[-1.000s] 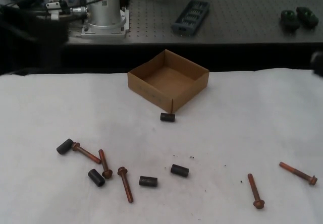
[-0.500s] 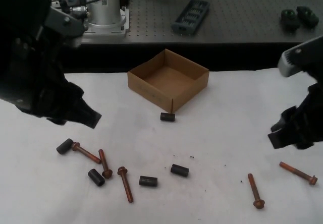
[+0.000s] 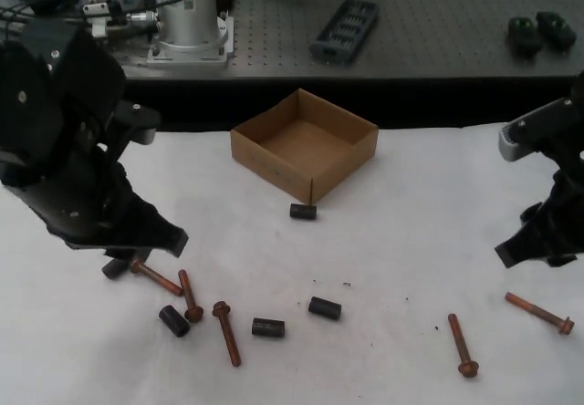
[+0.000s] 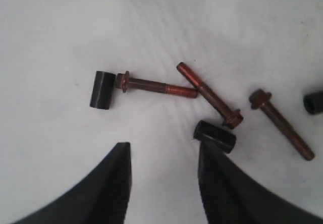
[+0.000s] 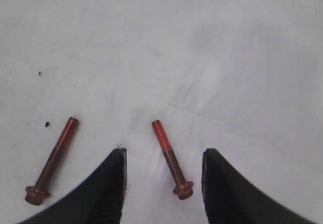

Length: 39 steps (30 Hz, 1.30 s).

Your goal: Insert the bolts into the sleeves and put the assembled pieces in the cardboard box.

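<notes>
Several copper bolts and black sleeves lie loose on the white cloth. My left gripper (image 3: pixel 157 240) (image 4: pixel 162 148) hangs open above the left cluster. Just ahead of it are a sleeve (image 4: pixel 102 90) touching a bolt's head (image 4: pixel 156 86), a second bolt (image 4: pixel 209 96), another sleeve (image 4: pixel 216 136) by one finger, and a third bolt (image 4: pixel 281 124). My right gripper (image 3: pixel 513 252) (image 5: pixel 165 152) is open over a bolt (image 5: pixel 174 168) (image 3: pixel 538 312) lying between its fingers, with a further bolt (image 5: pixel 53 161) (image 3: pixel 462 344) beside it. The cardboard box (image 3: pixel 306 154) stands empty at the back centre.
More sleeves lie mid-cloth (image 3: pixel 324 308) (image 3: pixel 267 327) and one just before the box (image 3: pixel 303 212). Behind the cloth, a perforated bench carries a metal post (image 3: pixel 187 13), a black rack (image 3: pixel 344 29) and dark green parts (image 3: pixel 540 31).
Both arms have come into the high view and lowered toward the cloth, the left over the bolt cluster, the right toward the two bolts at the right. No part has moved.
</notes>
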Available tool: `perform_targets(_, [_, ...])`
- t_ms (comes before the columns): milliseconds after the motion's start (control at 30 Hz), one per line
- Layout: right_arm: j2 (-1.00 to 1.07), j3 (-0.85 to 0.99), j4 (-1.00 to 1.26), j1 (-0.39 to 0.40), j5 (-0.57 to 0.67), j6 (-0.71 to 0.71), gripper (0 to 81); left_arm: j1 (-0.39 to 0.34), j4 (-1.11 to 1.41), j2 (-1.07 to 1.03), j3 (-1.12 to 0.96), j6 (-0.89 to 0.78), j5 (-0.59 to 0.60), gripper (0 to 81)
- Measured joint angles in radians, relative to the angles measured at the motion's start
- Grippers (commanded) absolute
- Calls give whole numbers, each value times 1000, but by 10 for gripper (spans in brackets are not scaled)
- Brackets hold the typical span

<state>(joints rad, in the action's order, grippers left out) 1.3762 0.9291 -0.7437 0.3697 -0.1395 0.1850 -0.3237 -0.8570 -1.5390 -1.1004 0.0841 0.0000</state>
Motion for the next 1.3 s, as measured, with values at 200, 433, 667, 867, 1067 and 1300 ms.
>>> perform_targets(200, [0, 9, 39, -1, 0, 2, 349, 30, 19, -89, -2, -290, 214, 322])
perform_targets(433, [0, 9, 39, -1, 16, -53, 349, 30, 70, -145, -2, -454, 240, 322])
perform_targets(667, [0, 9, 50, -1, 71, -111, 349, 30, 175, -146, -2, -622, 139, 322])
perform_targets(867, [0, 9, 64, -1, 87, -121, 349, 30, 303, -146, 72, -768, 124, 322])
perform_targets(1067, [0, 10, 67, -1, 108, -123, 349, 30, 417, -146, 161, -827, 71, 322])
perform_targets(1300, [0, 10, 67, -1, 202, -147, 349, 30, 534, -146, 210, -874, 35, 322])
